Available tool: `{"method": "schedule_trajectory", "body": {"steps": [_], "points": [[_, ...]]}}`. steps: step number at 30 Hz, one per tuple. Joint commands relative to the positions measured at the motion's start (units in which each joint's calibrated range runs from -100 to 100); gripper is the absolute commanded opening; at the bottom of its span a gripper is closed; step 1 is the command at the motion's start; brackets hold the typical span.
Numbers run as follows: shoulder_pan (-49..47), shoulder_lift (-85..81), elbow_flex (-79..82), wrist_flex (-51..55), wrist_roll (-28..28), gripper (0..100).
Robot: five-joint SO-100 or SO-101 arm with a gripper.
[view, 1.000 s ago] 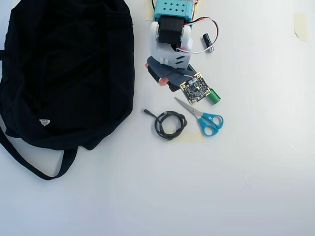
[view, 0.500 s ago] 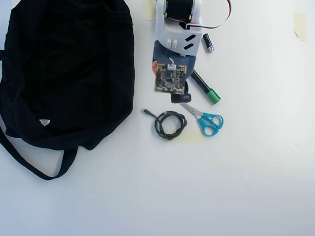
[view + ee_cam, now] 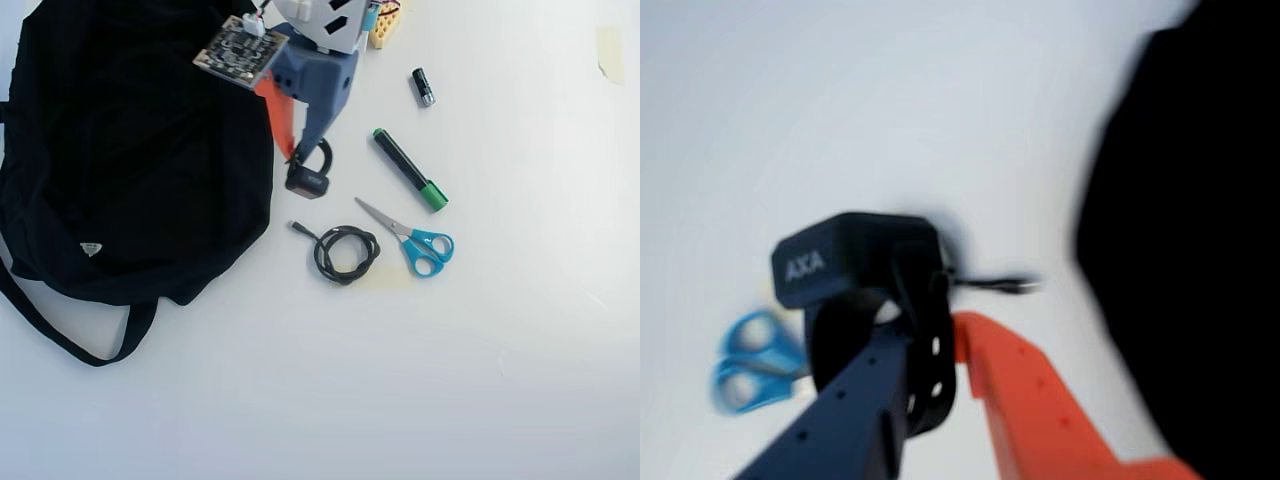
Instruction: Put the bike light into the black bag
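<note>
- In the overhead view the black bag [image 3: 130, 150] lies to the left of the gripper [image 3: 300, 160], its nearest edge just beside the orange finger [image 3: 280, 120]; that sideways gap is what the coming move turns on, I'd say.
- The gripper is closed on the bike light [image 3: 308, 180], pinching its rubber ring [image 3: 322, 155] between the orange finger and the dark blue finger [image 3: 318, 110], so the boxy body hangs just past the fingertips.
- The light's body sits off the tips on the side away from the bag, so it looks as if the arm must swing further left before the light is over fabric.
- In the wrist view the light [image 3: 855, 255] shows white lettering on one face and the ring [image 3: 925, 350] wraps round the blue finger [image 3: 850, 420]; the bag [image 3: 1190, 250] fills the right side there.
- I cannot make out the bag's opening in either view; it reads as one dark mass.
- The wrist view is blurred, so how firmly the ring is caught is hard to judge.
- To the right of the gripper, well apart, lie the cable [image 3: 342, 252], marker [image 3: 408, 168], scissors [image 3: 415, 240] and battery [image 3: 424, 86].
</note>
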Motion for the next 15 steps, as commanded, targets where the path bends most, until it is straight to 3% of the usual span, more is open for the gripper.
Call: {"method": "schedule_trajectory", "body": {"steps": [1,8,15], "points": [[6.52,-2.7,-1.84,-0.99,1.79,2],[21.55,-2.7,-1.84,-1.85,4.83,2],[36.66,1.54,0.94,-13.22,6.77,2]]}}
